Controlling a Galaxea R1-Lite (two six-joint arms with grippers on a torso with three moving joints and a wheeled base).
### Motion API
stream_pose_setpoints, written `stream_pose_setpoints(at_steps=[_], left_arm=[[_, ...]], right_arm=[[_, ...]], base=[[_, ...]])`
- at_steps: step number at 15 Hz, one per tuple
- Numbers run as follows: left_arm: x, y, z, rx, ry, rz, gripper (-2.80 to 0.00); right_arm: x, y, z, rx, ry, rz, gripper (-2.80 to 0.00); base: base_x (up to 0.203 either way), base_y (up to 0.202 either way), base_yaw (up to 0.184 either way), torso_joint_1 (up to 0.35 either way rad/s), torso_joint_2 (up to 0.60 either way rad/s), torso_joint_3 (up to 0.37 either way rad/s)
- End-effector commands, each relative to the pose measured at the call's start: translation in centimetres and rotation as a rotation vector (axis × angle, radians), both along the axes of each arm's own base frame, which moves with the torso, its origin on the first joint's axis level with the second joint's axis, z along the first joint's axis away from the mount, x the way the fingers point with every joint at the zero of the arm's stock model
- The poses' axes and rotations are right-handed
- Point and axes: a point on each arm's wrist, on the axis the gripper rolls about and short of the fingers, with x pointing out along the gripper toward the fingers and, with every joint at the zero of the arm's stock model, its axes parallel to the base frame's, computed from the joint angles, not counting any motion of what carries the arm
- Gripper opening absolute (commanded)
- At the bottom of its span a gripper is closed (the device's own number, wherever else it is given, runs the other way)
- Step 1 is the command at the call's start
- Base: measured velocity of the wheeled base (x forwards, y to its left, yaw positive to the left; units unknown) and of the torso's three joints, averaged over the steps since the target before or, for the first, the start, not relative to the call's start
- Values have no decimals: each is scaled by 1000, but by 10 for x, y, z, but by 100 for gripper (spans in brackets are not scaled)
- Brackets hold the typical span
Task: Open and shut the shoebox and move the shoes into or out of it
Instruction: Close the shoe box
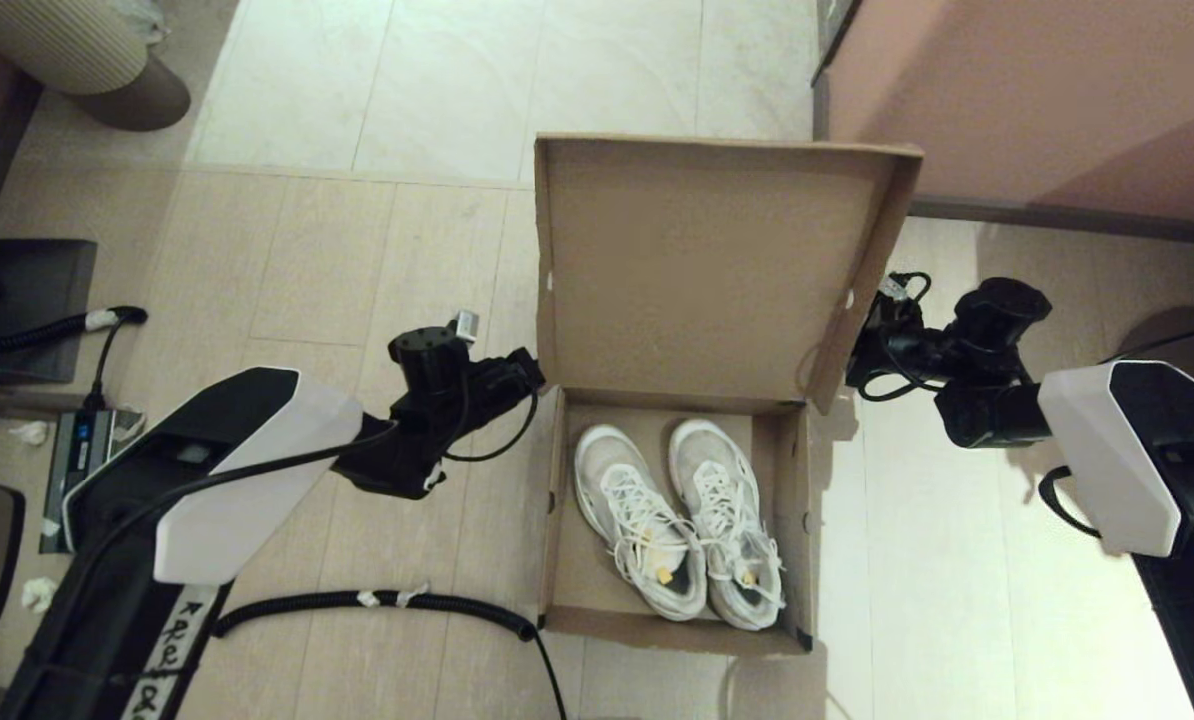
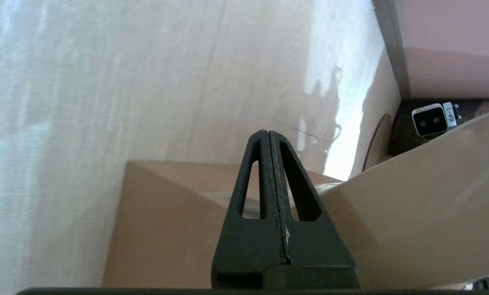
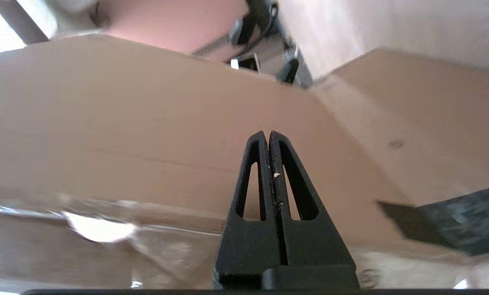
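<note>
The brown cardboard shoebox point(image 1: 563, 560) stands open on the floor, its hinged lid point(image 1: 697, 270) raised upright at the far side. Two white mesh sneakers point(image 1: 677, 520) lie side by side inside, toes towards the lid. My left gripper point(image 1: 529, 372) is shut and empty, just outside the box's left wall near the hinge. In the left wrist view its tips point(image 2: 268, 133) point over the box corner point(image 2: 166, 221). My right gripper point(image 1: 860, 352) is shut beside the lid's right side flap. The right wrist view shows its tips point(image 3: 268, 134) close to the lid's cardboard point(image 3: 146, 123).
A large pinkish-brown furniture block point(image 1: 1037, 90) stands at the far right behind the box. A black corrugated cable point(image 1: 377, 600) lies on the floor left of the box. Dark equipment point(image 1: 27, 300) and a power strip point(image 1: 82, 440) sit at the far left.
</note>
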Motion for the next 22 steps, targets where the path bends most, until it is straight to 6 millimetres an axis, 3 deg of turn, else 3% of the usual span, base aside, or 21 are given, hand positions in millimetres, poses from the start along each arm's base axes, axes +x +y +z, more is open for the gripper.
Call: stream_pose_setpoints(at_steps=[1,6,11,16,22], left_arm=[[-3,4,14,-11,-21,4,-280],[-9,11,48,-32,-84,12,-280],[-16,2,82,-57,-155,-10,-280],[-20,2,91,-75,-173,-12,-280],[-25,4,131,-244,-157,-47,-280]], right_arm=[[-5,-3,15,-8,-22,12,-280],[-18,-8,49,-16,-52,24,-280],[-37,-6,74,-44,-53,78,-280],[-56,-4,75,-88,-31,166,-280],[-86,-1,57,-93,-13,183,-280]], base=[[0,0,0,0,0,0],[0,0,0,0,0,0],[0,0,0,0,0,0],[0,0,0,0,0,0],[0,0,0,0,0,0]])
